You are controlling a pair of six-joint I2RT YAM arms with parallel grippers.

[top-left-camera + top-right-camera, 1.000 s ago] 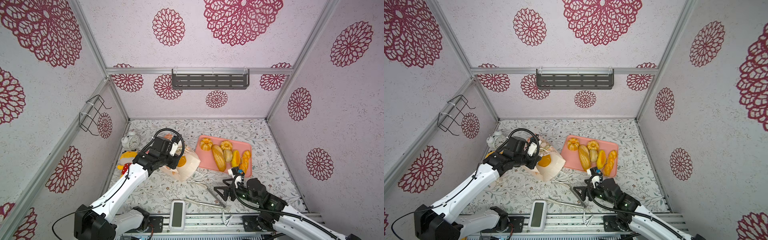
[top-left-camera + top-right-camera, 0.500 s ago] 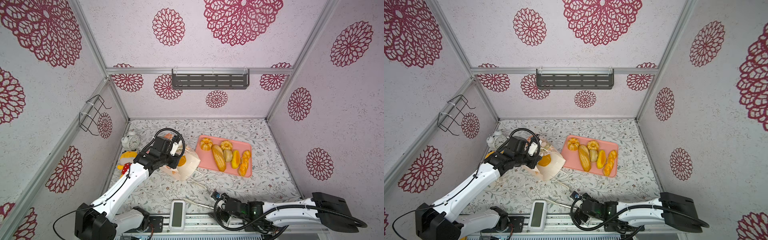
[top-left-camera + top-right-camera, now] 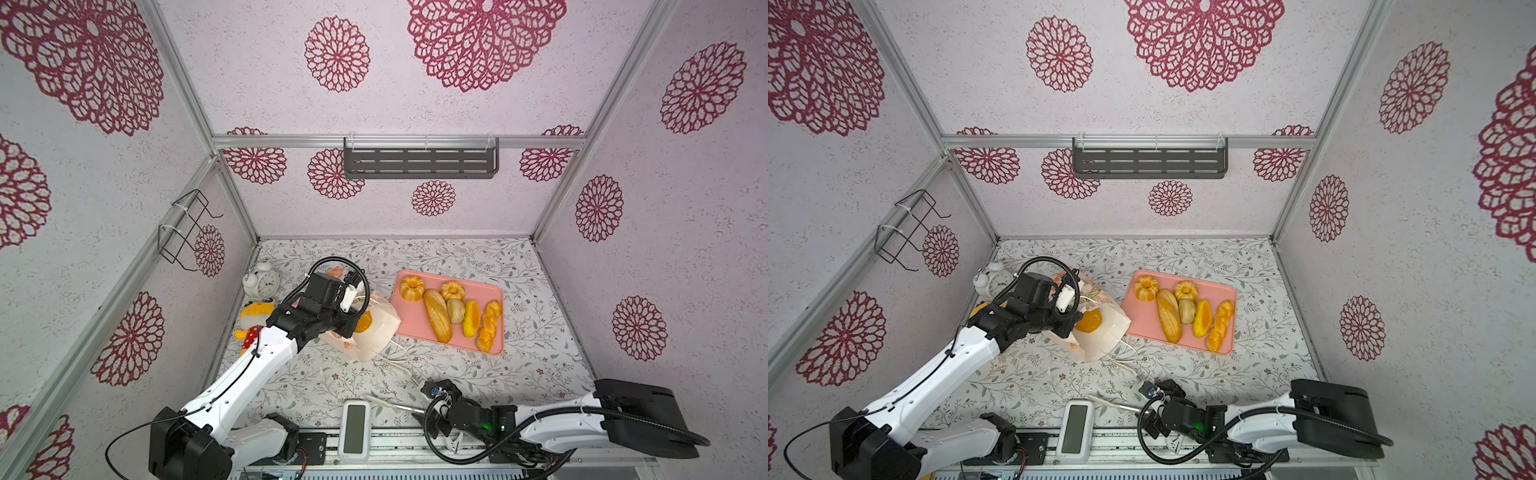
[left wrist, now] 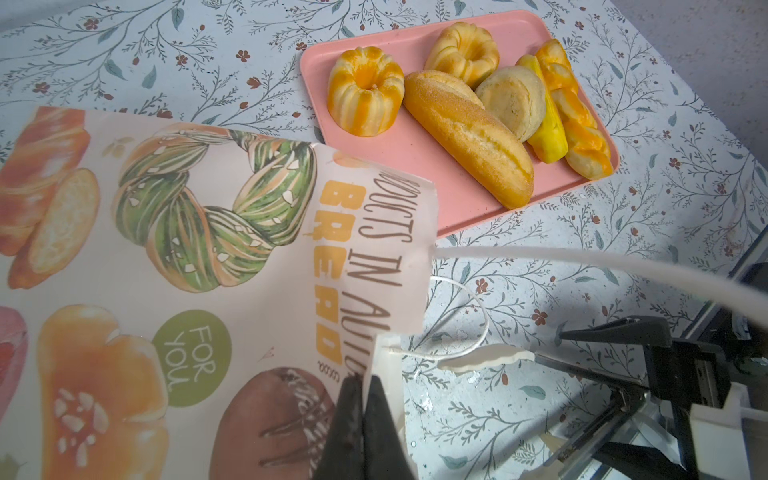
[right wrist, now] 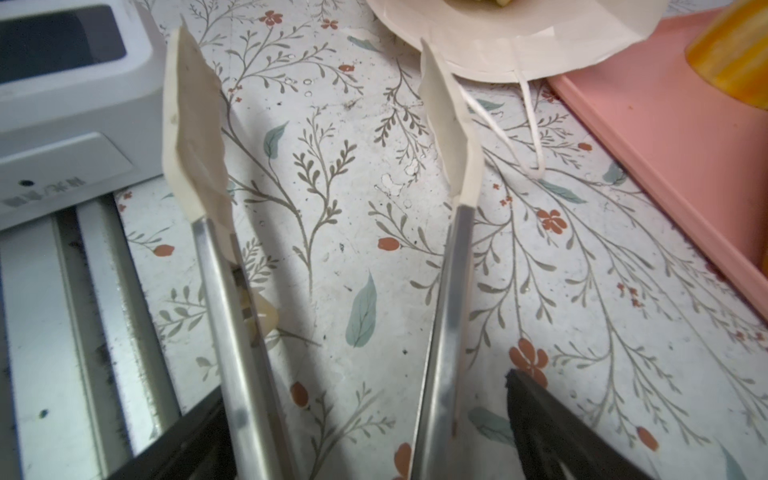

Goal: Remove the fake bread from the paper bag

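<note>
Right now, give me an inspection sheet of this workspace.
Surface: floral tablecloth, worn spots.
Job's things: paper bag tipped over; six fake breads on pink tray, one orange piece in bag's mouth.
Clutter: alarm clock, plush toy, white device, tongs.
Grippers: left gripper shut on bag's edge; right gripper open around tongs.
Cables: black cable loops over left wrist.
Surroundings: grey shelf, wire rack on walls.

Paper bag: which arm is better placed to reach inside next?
Likely right: the right gripper, open, straddles the tongs aimed at the paper bag; the left gripper is shut on its edge.
</note>
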